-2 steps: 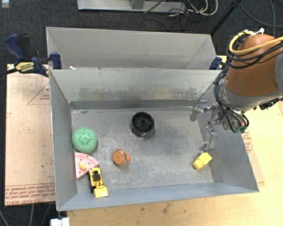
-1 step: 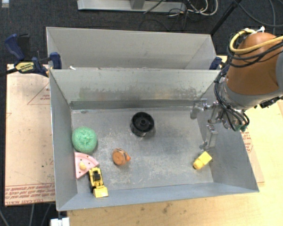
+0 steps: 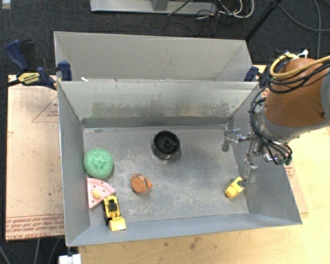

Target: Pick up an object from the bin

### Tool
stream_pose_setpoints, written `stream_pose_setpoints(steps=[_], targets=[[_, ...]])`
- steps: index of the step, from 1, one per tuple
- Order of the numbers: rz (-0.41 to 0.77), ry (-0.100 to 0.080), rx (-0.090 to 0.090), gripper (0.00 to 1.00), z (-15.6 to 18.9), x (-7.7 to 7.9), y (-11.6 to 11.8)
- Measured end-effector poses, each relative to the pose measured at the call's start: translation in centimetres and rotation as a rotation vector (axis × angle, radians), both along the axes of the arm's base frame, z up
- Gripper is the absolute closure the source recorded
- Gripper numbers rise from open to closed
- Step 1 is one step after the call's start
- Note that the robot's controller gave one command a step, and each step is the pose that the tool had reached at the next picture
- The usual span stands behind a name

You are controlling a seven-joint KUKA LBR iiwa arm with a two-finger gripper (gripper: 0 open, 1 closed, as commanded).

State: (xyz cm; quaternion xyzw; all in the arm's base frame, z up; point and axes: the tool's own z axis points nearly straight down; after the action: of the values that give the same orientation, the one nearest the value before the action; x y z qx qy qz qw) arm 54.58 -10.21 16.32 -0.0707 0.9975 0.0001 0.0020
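One small yellow block lay by the right wall of the bin, just beside my end effector. Apart or together: could not tell. Judged best to descend straight, clear of the wall, centred over it.

The 7-joint arm reaches in from the right, its orange cover looped with yellow and black cables; the gripper hangs below the wrist, pointing down and slightly leftward.
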Motion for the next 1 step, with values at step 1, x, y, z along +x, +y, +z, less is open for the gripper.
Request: stream_pose_setpoints(steps=[1], targets=[[0.067,0.004,-0.001,0.0,-1.0,-2.54,-5.35]])
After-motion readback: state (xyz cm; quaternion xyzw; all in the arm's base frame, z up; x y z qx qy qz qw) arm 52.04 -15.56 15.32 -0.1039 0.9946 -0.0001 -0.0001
